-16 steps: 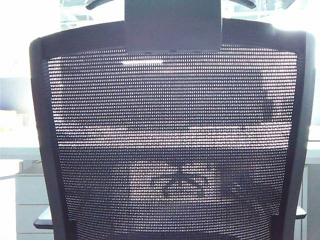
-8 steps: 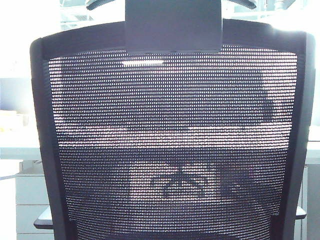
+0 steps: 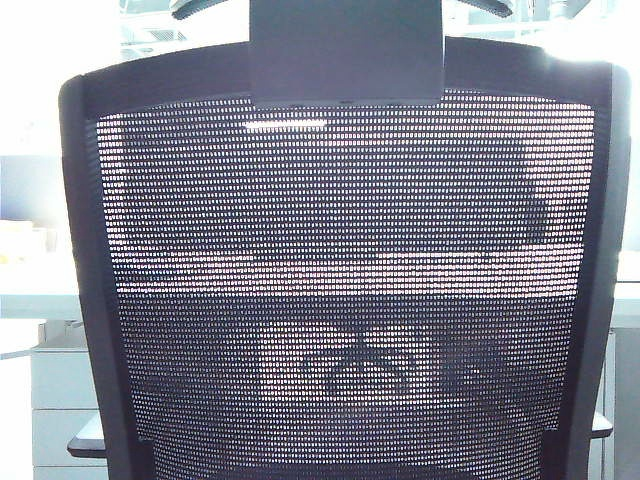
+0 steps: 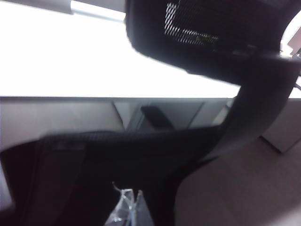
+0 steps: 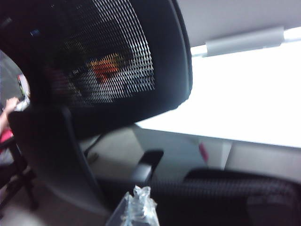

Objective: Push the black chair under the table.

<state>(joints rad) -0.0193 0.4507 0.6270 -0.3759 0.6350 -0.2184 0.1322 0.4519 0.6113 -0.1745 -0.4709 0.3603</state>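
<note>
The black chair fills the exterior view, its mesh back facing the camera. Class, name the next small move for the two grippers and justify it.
Probably bring both grippers up to the chair back before any push. The black chair stands square to the table, whose white edge shows through the mesh, so it is not yet under. The left gripper and right gripper show only clear fingertips near the chair's top rim; both are shut on nothing, but contact with the chair is unclear.

right gripper [image 5: 136,207] clear fingertips together, near black chair [image 5: 117,61] back's top rim, contact unclear, mesh headrest above; white table [image 5: 244,94] beyond.
</note>
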